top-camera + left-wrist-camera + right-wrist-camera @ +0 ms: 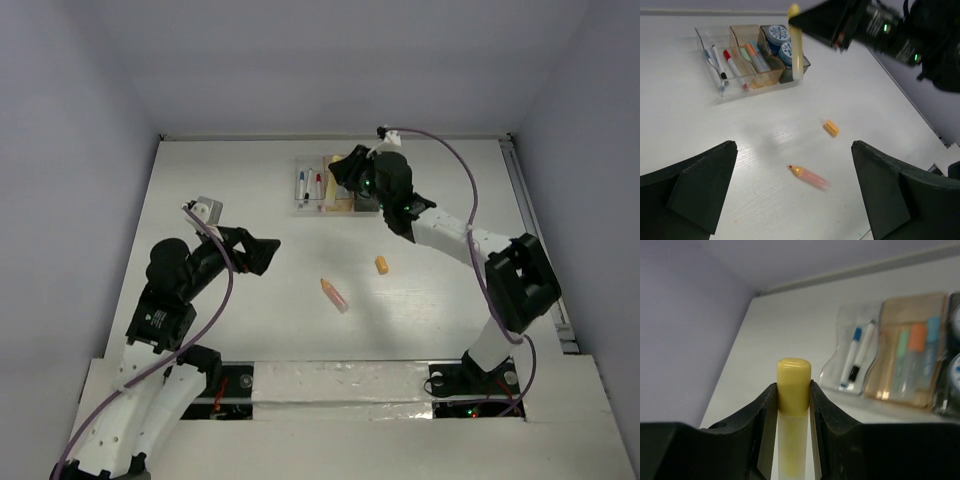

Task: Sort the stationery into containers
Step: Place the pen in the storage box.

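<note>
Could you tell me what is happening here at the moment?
The right gripper is shut on a yellow marker, holding it upright above the bins. The left gripper is open and empty over the table. A pink marker and an orange marker cap lie loose there; pens, markers and rolls are already in the bins.

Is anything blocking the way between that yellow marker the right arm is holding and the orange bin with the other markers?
Nothing visible does. The yellow marker hangs upright in the right gripper, close by the orange-tinted bin, with only open air between them. The markers already in that bin lie flat on its floor.
</note>
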Available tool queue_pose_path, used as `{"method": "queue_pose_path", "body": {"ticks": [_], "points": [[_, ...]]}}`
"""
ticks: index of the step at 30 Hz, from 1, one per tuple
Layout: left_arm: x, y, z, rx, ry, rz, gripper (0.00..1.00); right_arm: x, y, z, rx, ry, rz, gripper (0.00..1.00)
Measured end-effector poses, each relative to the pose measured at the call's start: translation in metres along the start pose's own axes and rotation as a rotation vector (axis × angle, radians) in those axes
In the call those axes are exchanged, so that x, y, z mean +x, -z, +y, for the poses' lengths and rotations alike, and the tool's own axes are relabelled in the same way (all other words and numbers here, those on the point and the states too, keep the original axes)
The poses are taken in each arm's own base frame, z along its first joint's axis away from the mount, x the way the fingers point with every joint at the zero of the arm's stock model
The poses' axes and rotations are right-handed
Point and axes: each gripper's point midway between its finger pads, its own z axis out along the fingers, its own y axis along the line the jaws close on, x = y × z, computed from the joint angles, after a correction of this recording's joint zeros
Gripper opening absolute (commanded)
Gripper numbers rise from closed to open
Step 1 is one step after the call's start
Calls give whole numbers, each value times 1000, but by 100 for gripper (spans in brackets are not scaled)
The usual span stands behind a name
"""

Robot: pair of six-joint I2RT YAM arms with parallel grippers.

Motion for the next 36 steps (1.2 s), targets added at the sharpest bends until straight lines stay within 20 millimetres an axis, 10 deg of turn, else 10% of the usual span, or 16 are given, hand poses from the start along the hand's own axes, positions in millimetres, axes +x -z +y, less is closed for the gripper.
{"method": "queue_pose_path", "body": {"ticks": [6,15,19,20,23,30,36], "points": [[29,4,10,-17,16,44,99,-46,-51,-49,111,117,-27,0],[20,13,3,1,0,-4,99,5,-107,-119,254,279,177,3],[17,14,1,7,-6,-17,99,29,-105,-137,296,296,272,50],[17,14,1,7,-5,-17,99,32,-107,-138,298,298,285,71],[17,14,1,6,-5,-17,99,33,-107,-138,296,312,307,84],[17,14,2,6,-5,-17,99,18,-93,-117,246,335,315,85],[17,14,2,5,-5,-18,99,-15,-9,-51,125,365,264,70]]}}
